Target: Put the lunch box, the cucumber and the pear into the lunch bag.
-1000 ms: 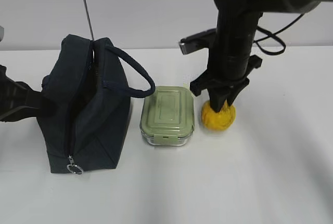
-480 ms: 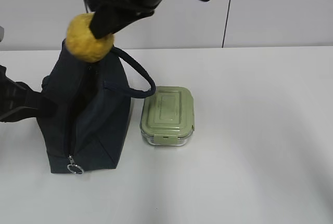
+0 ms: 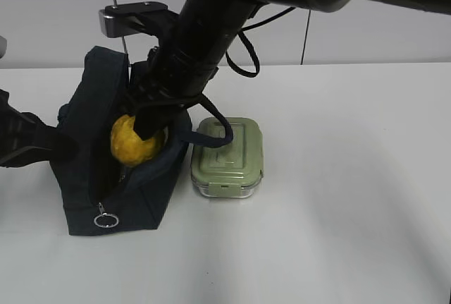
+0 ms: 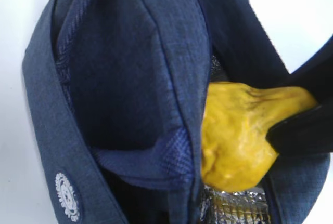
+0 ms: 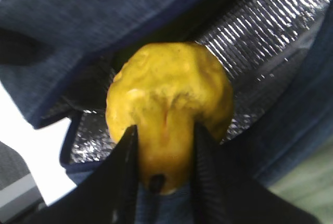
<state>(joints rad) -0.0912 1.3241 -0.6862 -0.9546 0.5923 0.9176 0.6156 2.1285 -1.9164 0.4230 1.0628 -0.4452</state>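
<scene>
The table (image 3: 352, 177) is a plain white, matte surface. On its left side stands the bag (image 3: 91, 177), boxy, of dark navy woven fabric, its top gaping open; the lining (image 5: 270, 42) is shiny ribbed silver foil. A thick loop handle (image 3: 215, 122) curves out to the right, and a silver ring pull (image 3: 106, 219) hangs at the low end of the zipper. A small round white emblem (image 4: 67, 203) is stitched on the outer wall; any writing on it is too small to read.

The right arm (image 3: 211, 29), black, reaches across from the upper right into the bag's mouth. Just right of the bag sits the box (image 3: 227, 157), clear glass with rounded corners and a pale sage-green clip-on lid.

The right gripper (image 5: 162, 180) clasps the pear (image 5: 169, 109) by its narrow neck; the lumpy, yellow-orange fruit hangs inside the opening, above the foil lining.

The left gripper is in plain view at the bag's left side, clenched tight.
</scene>
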